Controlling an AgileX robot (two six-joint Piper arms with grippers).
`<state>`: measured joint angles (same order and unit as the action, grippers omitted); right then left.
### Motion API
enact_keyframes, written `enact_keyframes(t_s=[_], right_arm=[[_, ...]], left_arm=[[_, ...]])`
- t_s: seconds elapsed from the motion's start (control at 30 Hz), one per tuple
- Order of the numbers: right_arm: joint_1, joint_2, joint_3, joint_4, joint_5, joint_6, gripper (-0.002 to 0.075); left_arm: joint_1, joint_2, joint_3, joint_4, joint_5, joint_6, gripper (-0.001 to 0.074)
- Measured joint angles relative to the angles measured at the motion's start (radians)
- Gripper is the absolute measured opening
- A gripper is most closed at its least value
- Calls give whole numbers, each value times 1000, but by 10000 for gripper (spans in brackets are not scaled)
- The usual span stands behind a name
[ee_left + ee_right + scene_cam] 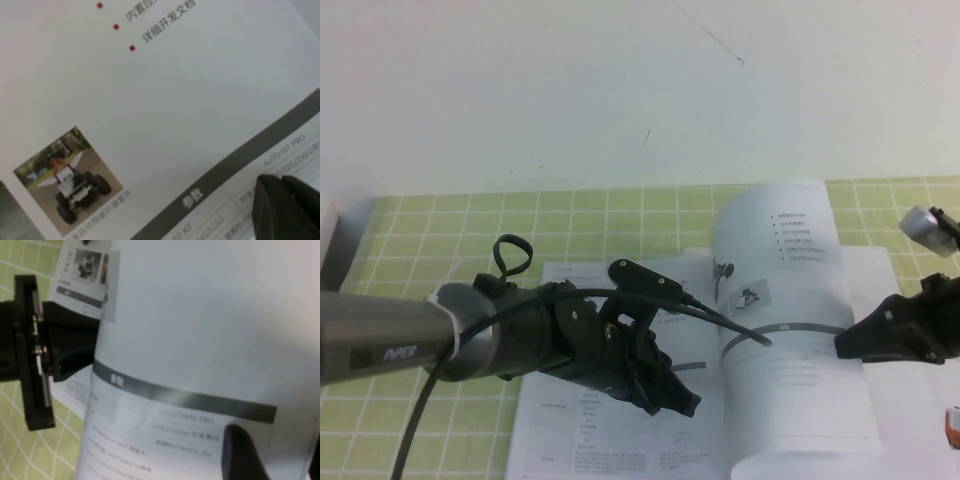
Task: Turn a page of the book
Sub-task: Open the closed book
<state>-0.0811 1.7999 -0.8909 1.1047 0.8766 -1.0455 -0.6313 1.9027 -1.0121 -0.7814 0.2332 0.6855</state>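
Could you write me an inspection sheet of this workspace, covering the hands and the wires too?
Surface: green mat with white grid lines on the table.
Job's things: thin white stapled book lies open; its printed white page with a grey bar stands lifted and curled.
Clutter: small red-and-white object at the right edge, too cut off to identify.
Hands: left hand low over the book's left side, fingers unclear; right hand at the lifted page's right edge, fingers unclear.
Cables: black cable along the left arm, another running to the page.
Surroundings: plain pale wall.
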Motion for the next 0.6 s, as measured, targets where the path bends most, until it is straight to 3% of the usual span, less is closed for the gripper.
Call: enact_keyframes(t_s=[0.3,0.6], right_arm=[[0,-8,0,188,181,-163,235],[60,-9,0,307,255,-256,118]], left_arm=[[0,0,0,0,0,0,-4],[0,0,0,0,-11,0,-4]])
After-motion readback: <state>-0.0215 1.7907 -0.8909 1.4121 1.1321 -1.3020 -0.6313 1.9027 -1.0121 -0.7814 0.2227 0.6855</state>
